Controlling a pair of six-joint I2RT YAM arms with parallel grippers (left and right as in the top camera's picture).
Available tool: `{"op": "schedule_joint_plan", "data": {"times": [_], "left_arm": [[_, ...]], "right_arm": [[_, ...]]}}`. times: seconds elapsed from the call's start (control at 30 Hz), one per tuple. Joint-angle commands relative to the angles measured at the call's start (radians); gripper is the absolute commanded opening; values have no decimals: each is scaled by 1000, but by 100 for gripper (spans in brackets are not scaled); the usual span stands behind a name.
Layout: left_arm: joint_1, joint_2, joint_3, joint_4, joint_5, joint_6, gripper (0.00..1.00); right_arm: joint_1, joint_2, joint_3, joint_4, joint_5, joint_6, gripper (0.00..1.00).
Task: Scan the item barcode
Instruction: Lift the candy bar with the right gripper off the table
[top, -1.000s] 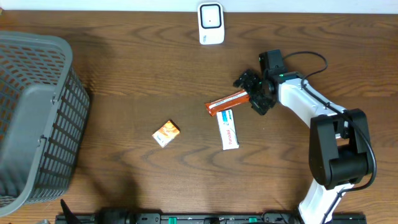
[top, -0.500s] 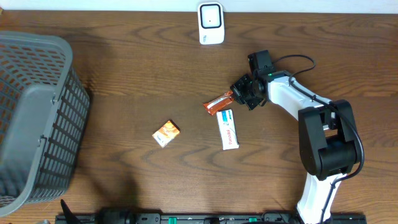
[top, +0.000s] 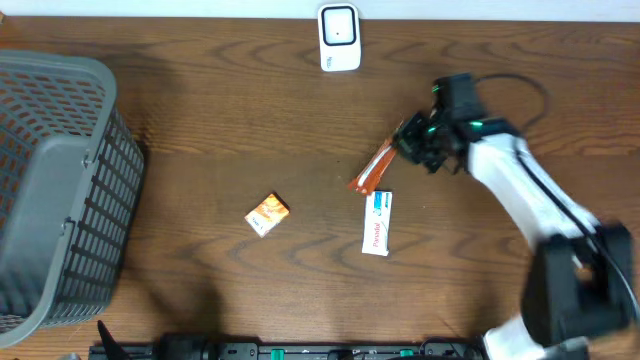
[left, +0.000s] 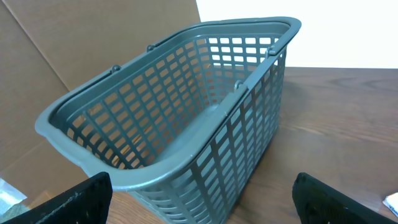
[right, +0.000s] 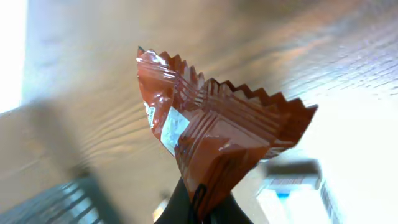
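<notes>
Snack bar (top: 373, 170) clamped by right gripper (top: 412, 143), held above tabletop (top: 200, 120); left gripper (left: 204, 182) spread. Carry step; barcode to be presented to scanner (top: 339, 38) at 12 o'clock.

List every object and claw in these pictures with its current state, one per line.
Orange-brown crimped foil snack wrapper: held up by one end.
Right claw: shut on the wrapper.
Left claw: open, holding nothing.
Grey slatted plastic basket: upright, nothing seen inside.
White and blue flat cardboard box: lying flat on the brown wooden table.
Small orange carton: lying on the table.
White plastic barcode scanner: standing at the table's far edge.
</notes>
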Motion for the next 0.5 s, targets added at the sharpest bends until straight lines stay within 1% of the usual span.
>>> {"op": "schedule_joint_plan", "data": {"times": [0.0, 0.07, 0.17, 0.23, 0.27, 0.37, 0.47], "left_arm": [[5, -1, 2, -2, -5, -2, 93], [5, -1, 2, -2, -5, -2, 93], [5, -1, 2, -2, -5, -2, 93], [5, -1, 2, -2, -5, -2, 93], [5, -1, 2, -2, -5, -2, 93], [5, -1, 2, -2, -5, -2, 93], [5, -1, 2, -2, -5, -2, 93]], "right_arm": [[-6, -162, 8, -30, -69, -130, 1], [-6, -230, 8, -64, -93, -145, 1], [-6, -272, 8, -91, -155, -171, 1], [-6, -281, 8, -94, -243, -211, 1], [-7, -281, 8, -87, -317, -246, 1], [-13, -281, 8, -69, -412, -322, 1], [-23, -281, 8, -67, -487, -325, 1]]}}
